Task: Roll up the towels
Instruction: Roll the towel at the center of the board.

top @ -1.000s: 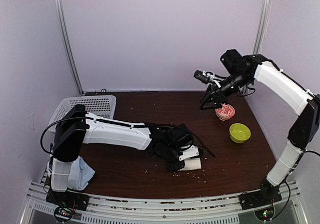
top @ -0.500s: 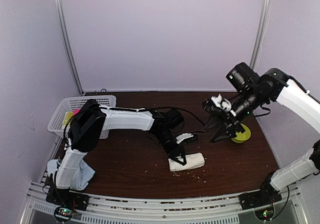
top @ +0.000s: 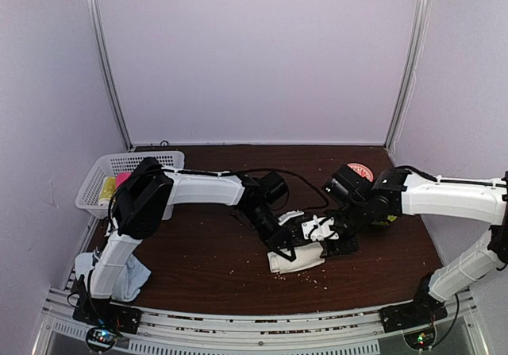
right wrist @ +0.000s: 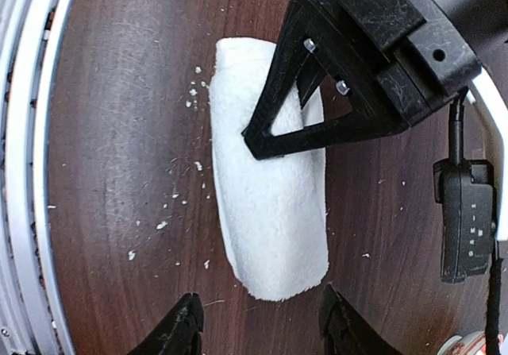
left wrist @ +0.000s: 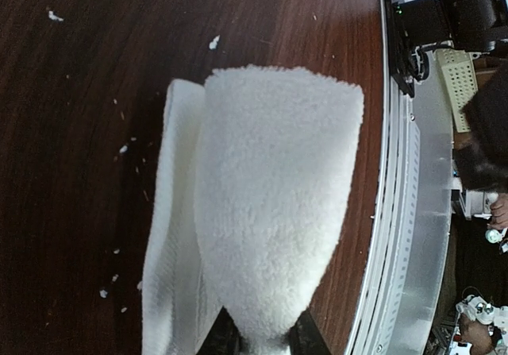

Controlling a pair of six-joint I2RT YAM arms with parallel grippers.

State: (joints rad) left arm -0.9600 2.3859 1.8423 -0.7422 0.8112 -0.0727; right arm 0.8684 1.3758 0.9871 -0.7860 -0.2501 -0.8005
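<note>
The cream-white towel point(top: 302, 260) lies rolled into a short thick roll on the dark wooden table point(top: 206, 268), near the front middle. My left gripper point(top: 279, 248) is shut on its left end; the left wrist view shows the roll point(left wrist: 270, 212) pinched between the fingertips point(left wrist: 226, 341). My right gripper point(top: 329, 244) is open at the roll's right end. In the right wrist view its gripper point(right wrist: 262, 331) sits just short of the roll point(right wrist: 270, 204), with the left fingers point(right wrist: 317, 136) across the far end. The pale blue towel point(top: 131, 275) lies crumpled at the front left edge.
A white basket point(top: 159, 164) at the back left holds a yellow cylinder point(top: 107, 188) and a pink one point(top: 121, 180). A red patterned bowl point(top: 361, 170) stands at the back right. Small white crumbs point(right wrist: 163, 224) lie around the roll. The metal rail point(top: 238, 323) runs along the front.
My right arm swung down from the bowls at the back right to the roll's right end, jaws open. My left gripper took hold of the roll's left end and stays there.
</note>
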